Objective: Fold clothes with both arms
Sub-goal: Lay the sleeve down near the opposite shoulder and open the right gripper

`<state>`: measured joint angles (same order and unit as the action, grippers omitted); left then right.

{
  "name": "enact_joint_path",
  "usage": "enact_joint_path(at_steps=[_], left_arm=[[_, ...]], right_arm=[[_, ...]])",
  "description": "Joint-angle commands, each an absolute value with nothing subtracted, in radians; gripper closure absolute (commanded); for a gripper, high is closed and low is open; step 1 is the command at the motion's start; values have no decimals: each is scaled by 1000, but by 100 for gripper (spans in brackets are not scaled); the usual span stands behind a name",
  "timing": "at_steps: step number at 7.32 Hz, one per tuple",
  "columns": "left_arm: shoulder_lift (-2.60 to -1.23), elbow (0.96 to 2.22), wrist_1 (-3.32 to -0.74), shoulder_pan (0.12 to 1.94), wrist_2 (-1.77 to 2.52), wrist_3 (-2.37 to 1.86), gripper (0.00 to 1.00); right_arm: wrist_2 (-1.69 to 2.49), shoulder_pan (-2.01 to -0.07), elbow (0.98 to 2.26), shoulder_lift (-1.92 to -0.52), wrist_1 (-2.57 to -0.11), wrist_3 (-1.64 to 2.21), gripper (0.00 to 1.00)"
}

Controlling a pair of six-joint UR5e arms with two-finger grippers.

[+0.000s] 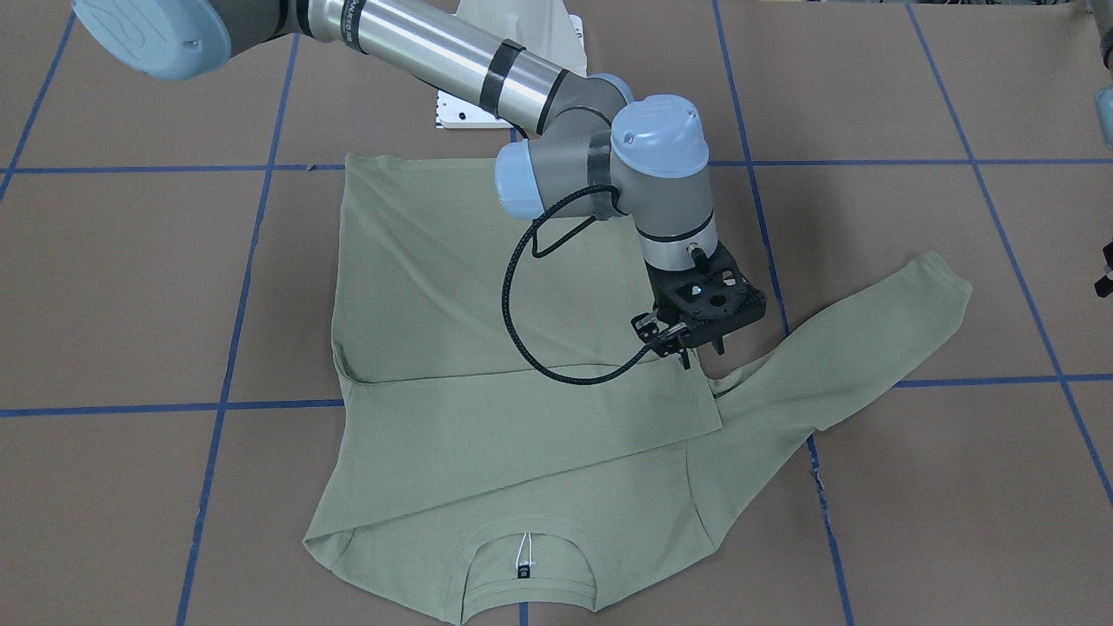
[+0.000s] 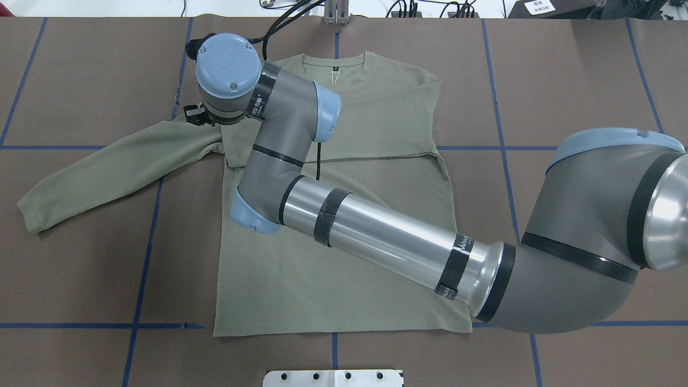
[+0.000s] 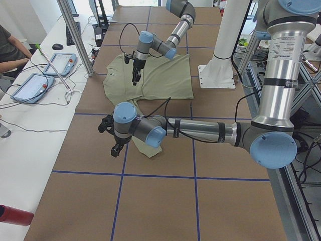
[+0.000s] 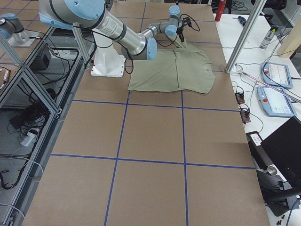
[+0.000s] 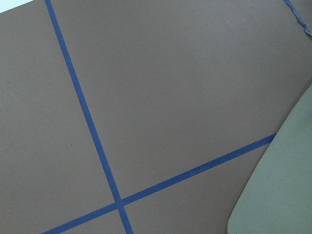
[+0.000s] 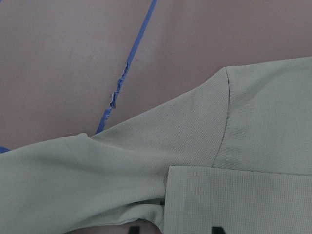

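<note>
The pale sage-green shirt [image 2: 344, 258] lies flat on the brown table, neck with black label [image 1: 523, 571] toward the operators. One sleeve is folded across the chest [image 1: 539, 409]. The other sleeve [image 1: 869, 356] stretches out to the robot's left. My right arm reaches across the shirt; its gripper [image 1: 700, 348] hovers just above the folded sleeve's cuff near the armpit, jaws apart and empty. Its dark fingertips [image 6: 217, 230] show over the cloth [image 6: 243, 122]. My left gripper [image 3: 116, 149] hangs over bare table beyond the outstretched cuff; I cannot tell whether it is open.
The white pedestal [image 1: 522, 52] stands at the robot's side beyond the shirt's hem. Blue tape lines [image 5: 87, 122] grid the table. An operator's table with tablets [image 3: 60, 63] runs along the far side. A shirt edge [image 5: 282, 185] shows in the left wrist view.
</note>
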<state>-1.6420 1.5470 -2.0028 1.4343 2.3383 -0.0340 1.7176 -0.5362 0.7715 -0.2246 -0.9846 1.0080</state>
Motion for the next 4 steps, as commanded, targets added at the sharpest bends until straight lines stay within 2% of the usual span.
enact_joint_path(at_steps=[1,3,4], left_arm=[[-1638,1542,-2008,1434,2339,-38,0],[-1643,1525,-2014,1430,2338,-119,0],[-1638,1529,-2055,1413,2338,-243,0]], right_arm=[[1700,-534,762,-215,-982,1026,2],[1713,-537,775,-230,-988,1064,2],[1741,-546,858,-273,-1044,1081,2]])
